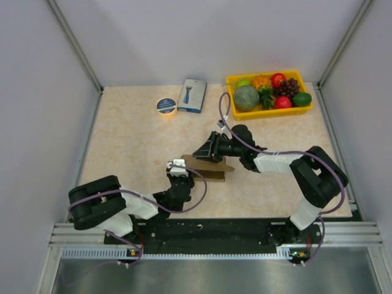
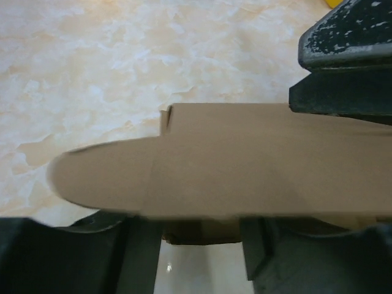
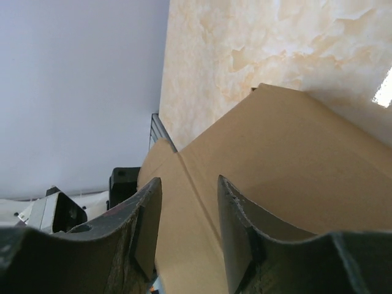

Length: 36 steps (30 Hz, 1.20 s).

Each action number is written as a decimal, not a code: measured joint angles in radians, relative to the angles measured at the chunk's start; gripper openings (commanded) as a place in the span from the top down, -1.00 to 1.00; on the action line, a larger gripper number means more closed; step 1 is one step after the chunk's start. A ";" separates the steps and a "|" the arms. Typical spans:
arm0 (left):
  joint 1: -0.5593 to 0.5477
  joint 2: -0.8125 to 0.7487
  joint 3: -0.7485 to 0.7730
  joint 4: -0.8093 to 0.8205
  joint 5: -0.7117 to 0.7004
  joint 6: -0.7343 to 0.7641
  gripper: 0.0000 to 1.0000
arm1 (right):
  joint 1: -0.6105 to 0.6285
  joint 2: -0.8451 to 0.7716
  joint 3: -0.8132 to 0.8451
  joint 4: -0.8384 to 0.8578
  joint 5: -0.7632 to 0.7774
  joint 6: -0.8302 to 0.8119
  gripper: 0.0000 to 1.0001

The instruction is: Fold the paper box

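Just beyond right end effector (image 3: 190,187), paper box (image 3: 294,159)

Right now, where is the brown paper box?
In the top view, the paper box lies mid-table, nearer the arms, between the left claw and the right claw, well short of the yellow tray.

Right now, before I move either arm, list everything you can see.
paper box: 1, brown, table centre, between the end effectors
printed box: 1, blue-and-white, far edge
tape roll: 1, cream rim, left of printed box
tray: 1, yellow, far right corner
fruit: several, red, green, purple, orange, in tray
table: 1, beige marbled
left end effector: 1, black, at box's left end
right end effector: 1, black, open, over box's far side
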 measured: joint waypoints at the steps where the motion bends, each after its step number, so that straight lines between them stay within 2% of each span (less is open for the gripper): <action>1: -0.007 -0.017 -0.006 -0.016 0.001 -0.005 -0.27 | 0.000 0.008 -0.006 0.029 -0.003 0.006 0.18; 5: -0.042 -0.148 -0.036 -0.146 0.029 -0.072 -0.32 | 0.000 0.040 -0.041 0.121 -0.008 0.020 0.19; 10: -0.075 -0.406 -0.064 -0.393 0.143 -0.180 -0.46 | 0.000 0.066 -0.049 0.173 -0.020 0.019 0.20; 13: -0.077 -0.583 -0.069 -0.557 0.259 -0.238 -0.54 | 0.000 0.081 -0.056 0.205 -0.023 0.013 0.21; 18: -0.081 -0.880 -0.072 -0.803 0.469 -0.308 -0.48 | 0.002 0.089 -0.057 0.214 -0.027 -0.009 0.22; 23: -0.082 -1.120 -0.049 -1.042 0.615 -0.324 -0.55 | 0.004 0.089 -0.057 0.189 -0.024 -0.053 0.22; 26: -0.082 -1.159 0.018 -1.174 0.652 -0.325 -0.50 | 0.004 0.081 -0.057 0.163 -0.020 -0.078 0.23; 29: -0.082 -1.155 0.107 -1.284 0.657 -0.332 -0.29 | 0.005 0.064 -0.057 0.136 -0.018 -0.100 0.23; 32: -0.082 -1.149 0.203 -1.339 0.624 -0.326 -0.23 | 0.013 0.025 -0.057 0.087 -0.008 -0.130 0.23; 34: -0.078 -1.112 0.278 -1.351 0.597 -0.311 -0.12 | 0.024 -0.010 -0.057 0.058 0.000 -0.155 0.23; 36: -0.055 -0.997 0.399 -1.358 0.574 -0.286 0.00 | 0.034 -0.049 -0.057 0.029 0.000 -0.173 0.24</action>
